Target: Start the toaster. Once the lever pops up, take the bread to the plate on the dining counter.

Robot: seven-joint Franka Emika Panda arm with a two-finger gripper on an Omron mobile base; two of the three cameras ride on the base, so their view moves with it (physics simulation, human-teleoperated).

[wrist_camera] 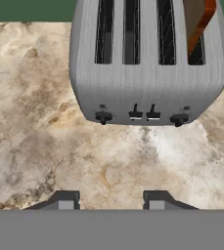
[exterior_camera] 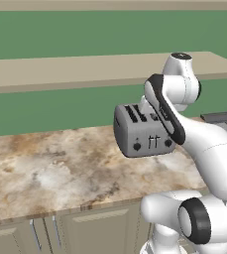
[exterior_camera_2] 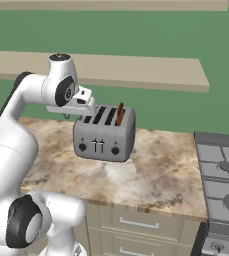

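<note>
The grey four-slot toaster (wrist_camera: 147, 73) stands on a marbled kitchen counter (wrist_camera: 45, 122), its two knobs and two small levers (wrist_camera: 144, 115) facing me. The brown bread (wrist_camera: 199, 19) sticks up out of the rightmost slot and also shows in the right base view (exterior_camera_2: 119, 114). My gripper (wrist_camera: 112, 201) hovers above the counter just in front of the toaster, with its fingers apart and nothing between them. In the right base view the gripper (exterior_camera_2: 89, 111) hangs at the toaster's (exterior_camera_2: 105, 134) upper left corner. The plate and the dining counter are out of view.
A stove (exterior_camera_2: 221, 170) adjoins the counter on the right. A beige shelf (exterior_camera_2: 136, 70) runs along the green wall behind. Cabinet drawers (exterior_camera_2: 136, 222) sit under the counter edge. Bare counter (exterior_camera: 45, 163) stretches left of the toaster (exterior_camera: 142, 131).
</note>
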